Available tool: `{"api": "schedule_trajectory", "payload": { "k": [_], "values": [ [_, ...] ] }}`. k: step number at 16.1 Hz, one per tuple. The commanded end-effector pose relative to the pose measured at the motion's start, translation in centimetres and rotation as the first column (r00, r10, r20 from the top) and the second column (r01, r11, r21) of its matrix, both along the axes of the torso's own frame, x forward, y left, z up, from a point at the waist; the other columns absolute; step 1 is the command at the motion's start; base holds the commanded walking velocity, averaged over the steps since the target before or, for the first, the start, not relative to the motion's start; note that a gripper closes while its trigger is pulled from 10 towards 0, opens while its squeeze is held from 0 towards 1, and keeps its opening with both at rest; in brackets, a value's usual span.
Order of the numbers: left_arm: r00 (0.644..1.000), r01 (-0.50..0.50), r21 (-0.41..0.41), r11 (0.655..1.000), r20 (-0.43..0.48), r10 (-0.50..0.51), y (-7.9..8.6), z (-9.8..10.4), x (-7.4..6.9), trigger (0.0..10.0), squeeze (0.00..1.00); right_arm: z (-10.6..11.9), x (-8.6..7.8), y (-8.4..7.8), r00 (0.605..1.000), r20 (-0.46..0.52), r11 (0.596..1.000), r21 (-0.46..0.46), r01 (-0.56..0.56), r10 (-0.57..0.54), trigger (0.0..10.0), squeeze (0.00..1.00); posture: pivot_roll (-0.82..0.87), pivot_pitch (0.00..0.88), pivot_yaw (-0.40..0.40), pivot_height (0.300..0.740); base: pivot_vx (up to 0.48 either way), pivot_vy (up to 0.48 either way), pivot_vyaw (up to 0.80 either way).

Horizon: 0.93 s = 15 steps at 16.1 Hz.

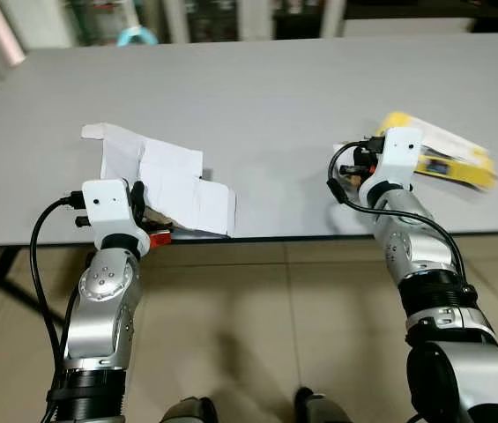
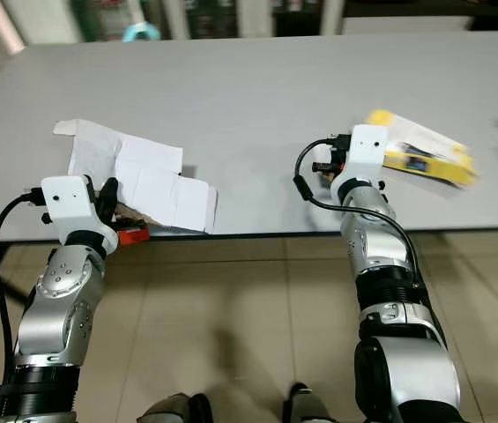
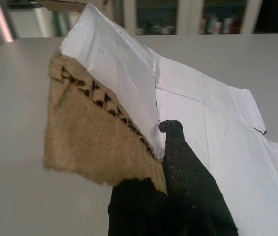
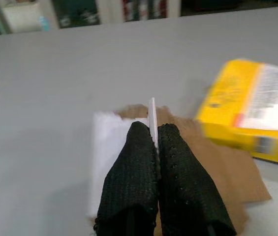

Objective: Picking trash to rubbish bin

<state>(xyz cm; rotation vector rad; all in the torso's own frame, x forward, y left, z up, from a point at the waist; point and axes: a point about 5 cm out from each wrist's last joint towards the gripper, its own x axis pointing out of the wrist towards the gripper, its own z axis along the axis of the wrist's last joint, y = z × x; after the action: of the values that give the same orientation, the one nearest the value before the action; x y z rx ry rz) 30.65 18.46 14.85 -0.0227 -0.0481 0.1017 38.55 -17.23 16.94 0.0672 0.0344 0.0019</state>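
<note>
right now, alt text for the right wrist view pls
The right end effector is shut on a thin white card held edge-on between its black fingers. The card is part of a brown and white cardboard scrap held above the grey table, with a yellow box beside it.

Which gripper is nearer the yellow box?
Right. The right gripper is shut on a cardboard scrap right beside the yellow box. The left gripper is across the table, shut on the white cardboard sheet.
</note>
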Motion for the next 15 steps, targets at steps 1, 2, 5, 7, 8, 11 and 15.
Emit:
{"api": "schedule_trajectory", "payload": {
  "k": [1,2,5,7,8,11,15],
  "values": [
    [1.0,0.013,0.005,1.0,-0.001,-0.013,-0.03,0.08,-0.11,10.0,0.0,0.32,-0.01,-0.18,1.0,0.017,1.0,-0.017,0.014,-0.013,10.0,0.0,-0.07,0.112,0.066,0.74,0.0,0.0,-0.64],
    [0.999,0.034,-0.006,0.999,0.001,-0.034,-0.23,0.12,-0.09,10.0,0.0,0.14,-0.01,-0.12,1.0,-0.004,1.0,0.003,0.011,-0.011,10.0,0.0,-0.07,0.112,0.066,0.74,0.0,0.0,-0.64],
    [0.998,0.067,-0.027,0.997,0.01,-0.066,-0.54,0.28,-0.1,10.0,0.0,0.04,-0.07,0.09,1.0,-0.011,1.0,-0.021,-0.014,0.014,10.0,0.0,-0.07,0.112,0.066,0.74,0.0,0.0,-0.64],
    [0.995,0.104,-0.061,0.993,0.016,-0.103,-0.76,0.42,-0.18,10.0,0.0,0.04,-0.12,0.29,1.0,-0.002,0.998,-0.052,-0.029,0.029,10.0,0.0,-0.07,0.112,0.066,0.74,0.0,0.0,-0.65],
    [0.994,0.105,-0.061,0.993,0.015,-0.104,-0.75,0.4,-0.19,10.0,0.0,0.06,-0.12,0.35,1.0,-0.002,0.998,-0.054,-0.031,0.031,10.0,0.0,-0.07,0.112,0.066,0.74,0.0,0.0,-0.67],
    [0.993,0.116,-0.068,0.991,0.006,-0.116,-0.8,0.2,-0.25,10.0,0.0,0.04,-0.09,0.4,0.999,-0.008,0.997,-0.073,-0.036,0.036,10.0,0.0,-0.07,0.108,0.066,0.74,0.0,0.0,-0.69],
    [0.992,0.122,-0.078,0.99,-0.005,-0.123,-0.79,0.08,-0.21,10.0,0.0,0.06,-0.09,0.45,0.999,-0.006,0.996,-0.084,-0.042,0.042,10.0,0.0,-0.07,0.108,0.066,0.74,0.0,0.0,-0.69]
  ]
}}
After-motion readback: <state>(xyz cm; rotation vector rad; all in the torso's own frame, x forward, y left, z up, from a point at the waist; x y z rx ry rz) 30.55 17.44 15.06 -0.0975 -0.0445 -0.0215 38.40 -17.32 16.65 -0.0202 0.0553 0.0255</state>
